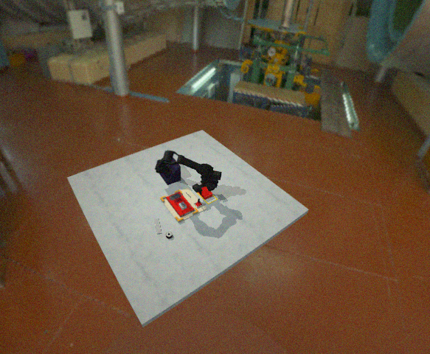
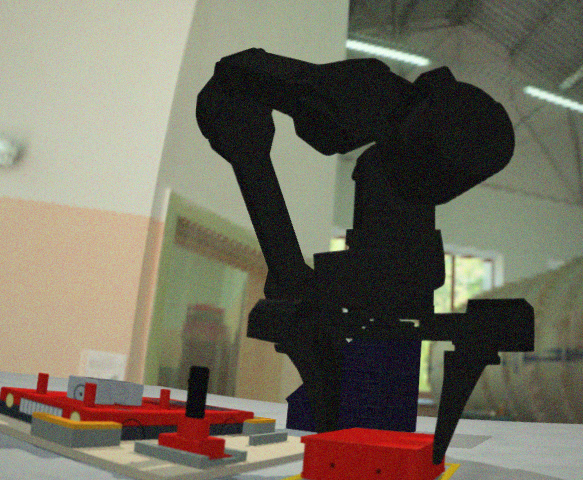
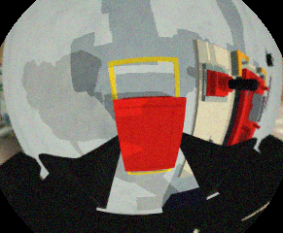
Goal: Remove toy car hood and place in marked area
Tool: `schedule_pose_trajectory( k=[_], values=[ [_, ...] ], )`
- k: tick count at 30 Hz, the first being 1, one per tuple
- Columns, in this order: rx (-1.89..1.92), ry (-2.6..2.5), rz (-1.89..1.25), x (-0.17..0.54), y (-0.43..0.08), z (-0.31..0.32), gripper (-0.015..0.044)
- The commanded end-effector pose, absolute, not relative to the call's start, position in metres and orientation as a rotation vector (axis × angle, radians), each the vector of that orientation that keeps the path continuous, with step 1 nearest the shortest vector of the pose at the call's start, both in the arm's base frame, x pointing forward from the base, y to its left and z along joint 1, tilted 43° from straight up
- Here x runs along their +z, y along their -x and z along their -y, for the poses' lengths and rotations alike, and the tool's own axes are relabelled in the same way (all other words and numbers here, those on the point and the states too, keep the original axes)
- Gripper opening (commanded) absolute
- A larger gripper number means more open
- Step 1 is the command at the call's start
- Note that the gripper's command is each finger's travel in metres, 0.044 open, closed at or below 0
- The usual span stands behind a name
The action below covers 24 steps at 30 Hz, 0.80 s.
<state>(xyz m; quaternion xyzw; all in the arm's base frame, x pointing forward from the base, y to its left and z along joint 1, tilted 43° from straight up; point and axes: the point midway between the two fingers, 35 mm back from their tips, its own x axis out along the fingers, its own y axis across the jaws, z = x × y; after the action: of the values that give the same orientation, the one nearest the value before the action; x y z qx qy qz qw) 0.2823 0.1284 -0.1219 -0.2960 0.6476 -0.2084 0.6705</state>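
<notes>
The hood, a red block (image 1: 206, 192) (image 2: 369, 457) (image 3: 150, 128), sits low within the yellow outline of the marked area (image 2: 451, 469) (image 3: 143, 60). Its underside is cut off in the exterior view, so I cannot tell exactly whether it rests on the table. My gripper (image 2: 383, 445) (image 3: 149, 136) points down and is shut on the hood, one finger at each side. The far part of the outline shows beyond the hood in the wrist view, with a thin strip on the near side. The red toy car (image 1: 177, 203) (image 2: 151, 414) lies beside it on a cream board (image 1: 188, 195) (image 3: 216, 114).
A black upright stick (image 2: 197, 392) (image 3: 243, 84) on a red base stands on the board, between the hood and the car. A small round wheel (image 1: 169, 234) and a thin pale strip (image 1: 158, 226) lie beyond the car. The arm's purple base (image 1: 171, 173) (image 2: 384, 382) stands behind.
</notes>
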Motion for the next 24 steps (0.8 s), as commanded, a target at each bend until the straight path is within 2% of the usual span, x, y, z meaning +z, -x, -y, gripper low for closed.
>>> schedule_pose_trajectory(
  k=[1, 2, 10, 24],
  values=[
    [-0.47, 0.666, -1.459, -0.122, -0.282, -0.129, 0.042],
    [-0.47, 0.666, -1.459, -0.122, -0.282, -0.129, 0.044],
    [-0.471, 0.669, -1.459, -0.071, -0.277, -0.175, 0.044],
    [-0.471, 0.669, -1.459, -0.069, -0.277, -0.177, 0.044]
  ],
)
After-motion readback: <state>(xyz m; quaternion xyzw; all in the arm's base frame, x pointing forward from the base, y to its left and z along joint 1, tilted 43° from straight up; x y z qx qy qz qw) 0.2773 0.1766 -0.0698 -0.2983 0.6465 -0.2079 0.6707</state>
